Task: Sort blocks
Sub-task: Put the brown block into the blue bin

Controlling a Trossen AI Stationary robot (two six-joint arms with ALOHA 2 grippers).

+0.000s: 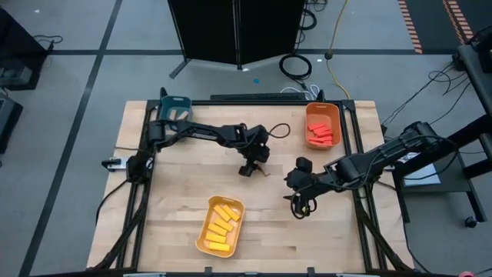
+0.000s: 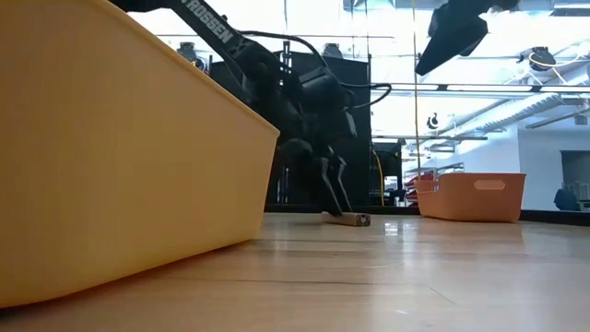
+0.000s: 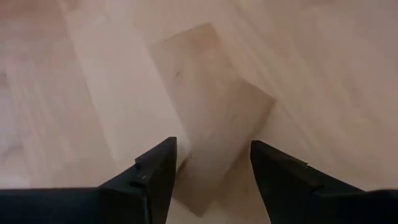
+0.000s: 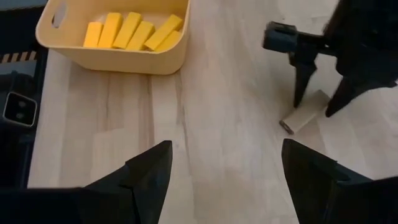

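Note:
One tan wooden block lies flat on the table near its middle. My left gripper is open and points down over it, one finger on each side of the block's near end; I see no finger touching it. The right wrist view shows those fingers astride the block, as does the low view. My right gripper is open and empty, hovering right of the block. Yellow blocks lie in the yellow tray, red blocks in the orange tray.
The yellow tray sits toward the table's near edge and fills the low view's left. The orange tray stands at the far right. A teal tray is at the far left, partly under the left arm.

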